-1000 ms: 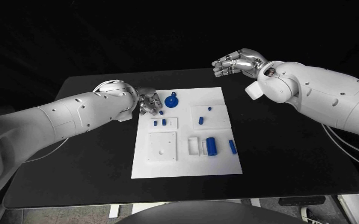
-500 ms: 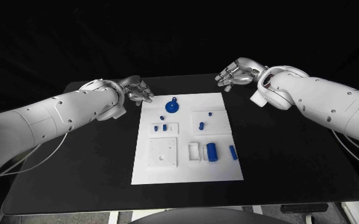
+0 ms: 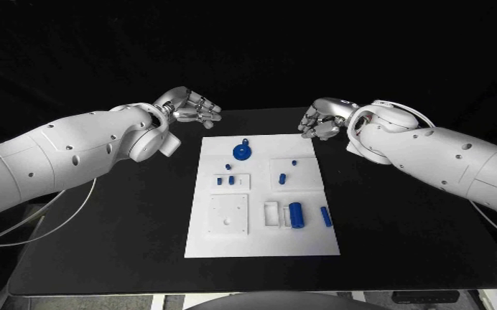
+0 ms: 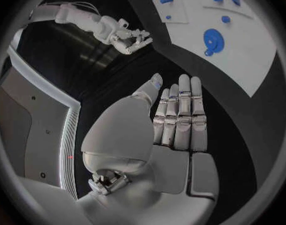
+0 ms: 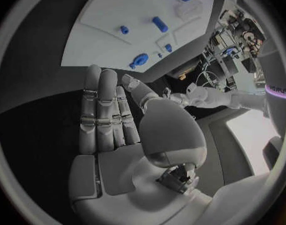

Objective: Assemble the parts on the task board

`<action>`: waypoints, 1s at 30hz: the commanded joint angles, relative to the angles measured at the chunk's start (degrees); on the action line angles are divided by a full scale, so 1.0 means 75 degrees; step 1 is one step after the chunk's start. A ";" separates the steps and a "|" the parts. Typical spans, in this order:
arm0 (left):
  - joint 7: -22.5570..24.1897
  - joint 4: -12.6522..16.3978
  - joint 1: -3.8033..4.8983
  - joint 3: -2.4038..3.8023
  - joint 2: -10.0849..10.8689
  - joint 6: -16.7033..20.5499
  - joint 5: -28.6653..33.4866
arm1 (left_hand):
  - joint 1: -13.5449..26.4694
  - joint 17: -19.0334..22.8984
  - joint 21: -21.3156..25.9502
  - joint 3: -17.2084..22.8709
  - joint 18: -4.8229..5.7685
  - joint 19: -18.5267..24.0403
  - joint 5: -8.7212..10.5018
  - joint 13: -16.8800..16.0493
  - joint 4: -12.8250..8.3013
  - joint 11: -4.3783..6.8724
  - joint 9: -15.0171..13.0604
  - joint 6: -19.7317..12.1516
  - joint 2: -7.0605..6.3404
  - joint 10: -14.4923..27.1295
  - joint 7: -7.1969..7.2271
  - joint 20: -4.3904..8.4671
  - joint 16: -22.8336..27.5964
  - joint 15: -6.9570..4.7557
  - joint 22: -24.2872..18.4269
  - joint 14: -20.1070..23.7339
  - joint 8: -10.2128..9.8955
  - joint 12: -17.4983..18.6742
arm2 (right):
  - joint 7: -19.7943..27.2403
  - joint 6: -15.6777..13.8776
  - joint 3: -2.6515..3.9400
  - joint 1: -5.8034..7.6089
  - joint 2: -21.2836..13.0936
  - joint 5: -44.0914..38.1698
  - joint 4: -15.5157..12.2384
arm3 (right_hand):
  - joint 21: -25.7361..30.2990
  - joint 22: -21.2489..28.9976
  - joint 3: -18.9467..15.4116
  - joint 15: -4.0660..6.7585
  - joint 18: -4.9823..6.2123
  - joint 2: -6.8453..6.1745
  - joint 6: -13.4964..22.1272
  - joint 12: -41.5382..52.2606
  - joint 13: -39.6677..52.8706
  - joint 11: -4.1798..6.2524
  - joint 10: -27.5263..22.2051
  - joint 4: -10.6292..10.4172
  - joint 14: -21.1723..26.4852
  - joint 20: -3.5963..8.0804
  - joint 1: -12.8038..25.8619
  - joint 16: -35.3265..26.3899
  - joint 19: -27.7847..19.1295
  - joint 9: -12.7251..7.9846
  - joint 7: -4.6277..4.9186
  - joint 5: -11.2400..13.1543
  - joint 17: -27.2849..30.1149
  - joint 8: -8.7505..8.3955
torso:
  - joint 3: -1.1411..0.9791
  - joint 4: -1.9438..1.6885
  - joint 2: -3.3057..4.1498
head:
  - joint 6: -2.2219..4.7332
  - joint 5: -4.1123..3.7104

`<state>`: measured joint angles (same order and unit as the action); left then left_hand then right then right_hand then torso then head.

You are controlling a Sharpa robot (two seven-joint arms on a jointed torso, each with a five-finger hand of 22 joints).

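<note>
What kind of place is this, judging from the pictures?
Probably a robotics lab or test bench. A black table carries a white task board with small blue parts, two robot arms reach over it, and cluttered equipment stands behind.

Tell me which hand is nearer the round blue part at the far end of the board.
Left, narrowly. The left hand hovers off the task board's far left corner, diagonally beyond the round blue part. The right hand hovers past the far right corner, slightly farther. Both hold nothing.

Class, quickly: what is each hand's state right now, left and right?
Left hand: open, fingers straight, holding nothing.
Right hand: open, fingers straight, holding nothing.
</note>
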<state>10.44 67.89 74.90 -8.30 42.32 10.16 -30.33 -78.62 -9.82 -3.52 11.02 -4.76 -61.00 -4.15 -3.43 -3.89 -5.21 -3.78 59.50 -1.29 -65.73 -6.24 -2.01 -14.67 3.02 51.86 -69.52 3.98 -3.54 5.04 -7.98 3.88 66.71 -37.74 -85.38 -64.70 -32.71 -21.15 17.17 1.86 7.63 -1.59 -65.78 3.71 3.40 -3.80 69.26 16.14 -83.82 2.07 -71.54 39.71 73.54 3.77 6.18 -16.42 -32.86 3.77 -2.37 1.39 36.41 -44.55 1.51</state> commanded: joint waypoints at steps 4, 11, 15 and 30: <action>0.0555 0.0300 0.0024 0.0004 0.0071 -0.0147 0.1258 | 0.0003 0.0498 0.0005 -0.0418 0.0023 0.0557 -0.0004 0.0012 0.0068 -0.0043 0.0009 -0.0137 0.0020 0.0357 0.0023 -0.0489 0.1468 0.0486 -0.1902 0.0463 -0.0057 0.0017 | -0.0718 0.0069 -0.0036 -0.0139 0.0114 -0.1592 -0.0126 | -0.0141 -0.0201 0.0126 -0.0094 0.0218 -0.0067 -0.0023 -0.0055 -0.0009 -0.0055 -0.0188 -0.0002 -0.0061 -0.0086 0.0100 0.0554 0.0082 -0.0004 -0.0041 0.0160 -0.0381 -0.0026 | 0.0009 -0.0017 0.0000 | 0.0004 0.0010; 0.0698 0.0489 0.0027 0.0004 0.0080 0.0111 0.1419 | -0.0149 0.0748 -0.0062 -0.0763 -0.0210 0.0268 -0.0104 0.0015 -0.0030 -0.0205 0.0007 -0.0152 0.0166 0.0365 -0.0133 -0.0654 0.1346 0.0522 -0.3781 0.0471 -0.0049 0.0016 | -0.0866 0.0134 -0.0124 -0.0277 0.0216 -0.1958 -0.0191 | -0.0126 -0.0321 0.0143 -0.0112 0.0290 -0.0121 -0.0007 -0.0061 -0.0011 -0.0068 -0.0195 -0.0010 0.0025 -0.0152 0.0130 0.0786 0.0106 -0.0004 -0.0023 0.0207 -0.0463 -0.0024 | 0.0011 0.0007 0.0000 | 0.0005 0.0027; 0.0771 0.0581 0.0027 0.0003 0.0074 0.0124 0.1535 | -0.0177 0.0781 -0.0060 -0.0753 -0.0059 -0.0127 -0.0129 0.0017 -0.0084 -0.0271 0.0004 -0.0021 0.0215 0.0177 -0.0251 -0.0420 0.1280 0.0365 -0.4056 0.0061 -0.0042 0.0011 | -0.0917 0.0178 -0.0161 -0.0379 0.0288 -0.2075 -0.0222 | -0.0126 -0.0427 0.0183 -0.0117 0.0320 -0.0183 0.0021 -0.0059 -0.0010 -0.0075 -0.0211 -0.0001 0.0054 -0.0164 0.0117 0.0874 0.0105 -0.0006 -0.0001 0.0119 -0.0458 -0.0025 | 0.0003 0.0003 0.0001 | 0.0005 0.0040; 0.0832 0.0705 0.0027 0.0003 0.0046 0.0089 0.1636 | -0.0142 0.0777 -0.0107 -0.0720 0.0019 -0.0352 -0.0148 0.0012 -0.0156 -0.0261 0.0003 -0.0002 0.0274 0.0144 -0.0243 -0.0365 0.1337 0.0362 -0.5159 0.0050 -0.0041 0.0009 | -0.1089 0.0229 -0.0253 -0.0588 0.0449 -0.2344 -0.0314 | -0.0088 -0.0762 0.0304 -0.0137 0.0348 -0.0324 0.0123 -0.0054 -0.0008 -0.0105 -0.0295 -0.0003 0.0101 -0.0167 0.0117 0.1039 0.0102 -0.0007 0.0043 0.0043 -0.0419 -0.0026 | 0.0001 -0.0004 0.0001 | -0.0001 0.0086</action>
<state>15.42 72.98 75.03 -8.32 42.79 10.76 -18.92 -79.68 -3.99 -4.21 5.54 -5.68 -63.38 -5.03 -3.39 -4.72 -7.15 -3.79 59.25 0.23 -64.19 -7.98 -4.80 -4.81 5.73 13.48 -68.80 3.71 -3.54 -2.14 -6.67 1.98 62.40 -34.51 -101.21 -67.10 -33.61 -26.81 19.07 0.91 9.72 -3.34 -65.31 3.50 3.41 -4.71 67.35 16.14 -83.29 1.30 -70.60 47.36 74.30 3.78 6.64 -15.98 -36.06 3.77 -2.35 1.43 36.42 -44.53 2.12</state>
